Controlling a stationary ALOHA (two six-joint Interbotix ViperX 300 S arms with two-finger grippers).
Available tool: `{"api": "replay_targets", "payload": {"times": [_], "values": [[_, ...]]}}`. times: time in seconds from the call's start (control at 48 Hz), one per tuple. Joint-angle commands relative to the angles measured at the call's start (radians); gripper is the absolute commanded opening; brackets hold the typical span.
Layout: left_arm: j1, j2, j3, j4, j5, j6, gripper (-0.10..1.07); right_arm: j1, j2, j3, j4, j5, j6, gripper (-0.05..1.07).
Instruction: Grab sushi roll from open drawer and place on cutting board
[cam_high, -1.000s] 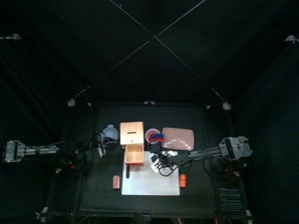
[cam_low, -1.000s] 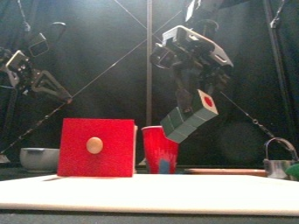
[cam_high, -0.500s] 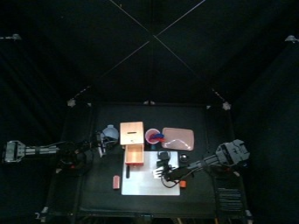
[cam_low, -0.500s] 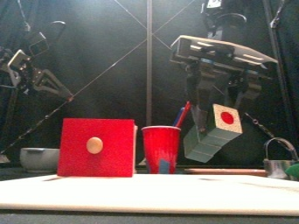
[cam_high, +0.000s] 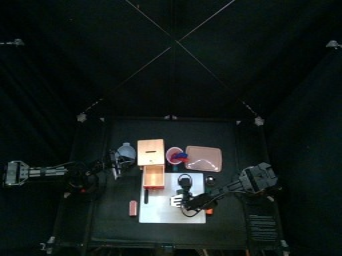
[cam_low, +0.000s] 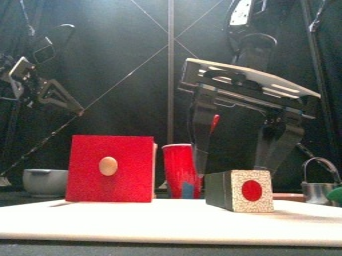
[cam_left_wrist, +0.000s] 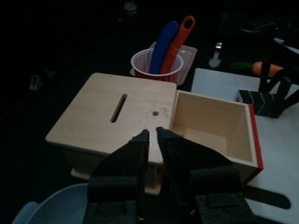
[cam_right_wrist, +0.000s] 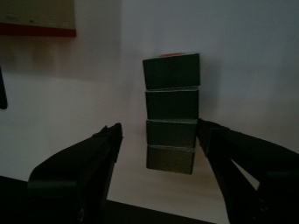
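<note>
Sushi roll lies flat on the smooth white cutting board, a long dark block of four squarish segments whose end face shows pale speckled rice around a red centre. Right claw hangs just over it with its black jaws spread wide on either side, gripping nothing and clear of the roll. Beside the board stands the drawer, a pale wooden box pulled open, with a red front panel and a small round wooden knob. To the right of the drawer, a red plastic cup holds a blue and a red utensil. Left claw hovers over the drawer's wooden housing, jaws nearly closed and holding nothing.
</note>
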Motion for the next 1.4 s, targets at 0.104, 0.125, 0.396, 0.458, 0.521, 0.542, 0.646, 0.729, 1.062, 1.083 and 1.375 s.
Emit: {"api": "replay_targets", "payload": {"times": [0.104, 0.125, 0.396, 0.458, 0.521, 0.542, 0.646, 0.729, 1.062, 1.083, 1.375], "values": [[0.003, 0.000, -0.018, 0.002, -0.008, 0.002, 0.60, -0.005, -0.038, -0.017, -0.009, 0.011, -0.002, 1.01], [0.003, 0.002, -0.018, 0.002, -0.008, 0.000, 0.60, -0.005, -0.040, -0.017, -0.009, 0.014, -0.003, 1.01], [0.003, 0.002, -0.023, 0.000, -0.008, -0.002, 0.60, -0.009, -0.133, 0.035, -0.072, 0.049, -0.015, 1.01], [0.000, 0.002, -0.028, 0.000, -0.008, 0.000, 0.60, -0.009, -0.160, 0.046, -0.098, 0.051, -0.018, 1.01], [-0.003, 0.000, -0.035, 0.000, -0.008, 0.000, 0.60, -0.009, -0.189, 0.063, -0.141, 0.055, -0.026, 1.01], [-0.003, 0.000, -0.038, 0.000, -0.008, 0.000, 0.60, -0.009, -0.196, 0.071, -0.155, 0.057, -0.034, 1.01], [-0.005, 0.002, -0.054, 0.002, -0.008, 0.000, 0.60, -0.009, -0.235, 0.101, -0.230, 0.052, -0.112, 1.01], [-0.006, 0.002, -0.063, 0.000, -0.008, -0.002, 0.60, -0.018, -0.264, 0.120, -0.259, 0.049, -0.201, 1.01], [-0.028, 0.002, -0.104, -0.002, -0.009, -0.002, 0.60, -0.077, -0.356, 0.164, -0.314, -0.048, -0.782, 1.00], [-0.029, 0.002, -0.104, -0.002, -0.009, -0.002, 0.60, -0.083, -0.365, 0.169, -0.319, -0.077, -0.822, 1.00], [-0.087, 0.002, -0.124, -0.009, -0.009, -0.003, 0.60, -0.155, -0.449, 0.239, -0.431, -0.359, -0.957, 1.00]]}}
